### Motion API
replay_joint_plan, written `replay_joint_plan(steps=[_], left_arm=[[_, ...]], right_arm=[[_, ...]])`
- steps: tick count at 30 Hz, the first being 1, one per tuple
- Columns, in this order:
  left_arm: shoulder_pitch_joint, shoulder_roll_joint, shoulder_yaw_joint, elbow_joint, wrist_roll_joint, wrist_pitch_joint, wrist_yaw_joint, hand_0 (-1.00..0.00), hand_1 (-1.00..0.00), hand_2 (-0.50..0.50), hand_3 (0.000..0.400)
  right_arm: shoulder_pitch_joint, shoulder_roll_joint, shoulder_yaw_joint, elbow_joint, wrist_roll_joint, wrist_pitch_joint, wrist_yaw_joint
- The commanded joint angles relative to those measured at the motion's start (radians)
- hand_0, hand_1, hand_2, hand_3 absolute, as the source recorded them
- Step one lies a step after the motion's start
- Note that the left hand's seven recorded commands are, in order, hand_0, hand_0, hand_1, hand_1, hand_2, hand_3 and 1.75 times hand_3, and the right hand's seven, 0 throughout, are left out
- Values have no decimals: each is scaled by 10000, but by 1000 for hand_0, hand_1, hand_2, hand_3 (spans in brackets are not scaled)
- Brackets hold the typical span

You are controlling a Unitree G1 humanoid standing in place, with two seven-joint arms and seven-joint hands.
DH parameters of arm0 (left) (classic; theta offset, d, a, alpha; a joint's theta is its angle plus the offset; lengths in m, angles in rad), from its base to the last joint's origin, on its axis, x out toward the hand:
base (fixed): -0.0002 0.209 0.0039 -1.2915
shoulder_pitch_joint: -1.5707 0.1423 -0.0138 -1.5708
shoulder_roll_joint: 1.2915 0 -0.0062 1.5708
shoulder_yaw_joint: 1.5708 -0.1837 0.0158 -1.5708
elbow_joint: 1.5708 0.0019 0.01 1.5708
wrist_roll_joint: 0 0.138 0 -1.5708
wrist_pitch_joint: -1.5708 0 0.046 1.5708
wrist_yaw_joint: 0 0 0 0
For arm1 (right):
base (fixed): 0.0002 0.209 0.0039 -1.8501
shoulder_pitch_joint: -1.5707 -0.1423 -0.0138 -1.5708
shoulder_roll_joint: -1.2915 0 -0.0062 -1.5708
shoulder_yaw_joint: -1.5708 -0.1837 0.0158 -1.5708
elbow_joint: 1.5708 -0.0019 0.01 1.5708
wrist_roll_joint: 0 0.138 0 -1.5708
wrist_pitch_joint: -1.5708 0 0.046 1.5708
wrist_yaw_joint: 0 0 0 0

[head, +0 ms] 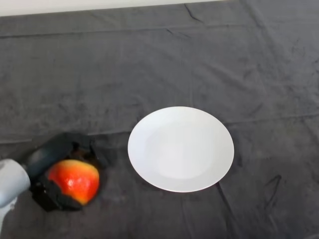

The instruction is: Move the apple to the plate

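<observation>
A red and yellow apple (75, 180) is at the lower left of the head view, over the dark cloth. My left hand (51, 151) is shut on the apple, with black fingers curled over its far side and the thumb under its near side. A white round plate (181, 149) lies on the cloth to the right of the apple, with a gap of cloth between them. The plate holds nothing.
A dark wrinkled cloth (199, 64) covers the whole table. A pale strip of wall or table edge (75, 6) runs along the top left.
</observation>
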Motion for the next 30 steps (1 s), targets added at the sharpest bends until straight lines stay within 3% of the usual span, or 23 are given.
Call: replay_joint_plan(steps=[1,11,16,22,30], left_arm=[[-685,-271,461,252,122,-145,319,-1000,-1000,0,400],[-1096,-2472,502,370,461,-613,2693,-1000,-1000,0,400],[-1126,-3294,170,538,525,-1040,3527,-1000,-1000,0,400],[-1174,-3832,-433,785,442,-1453,4089,-1000,-1000,0,400],[-1287,-4079,-1346,1152,199,-1816,4424,-1000,-1000,0,400]], right_arm=[[289,-58,11,57,0,89,41],[318,-58,9,11,2,94,52],[336,-58,8,-21,4,98,60],[356,-59,6,-57,5,105,70],[374,-59,4,-93,4,115,80]])
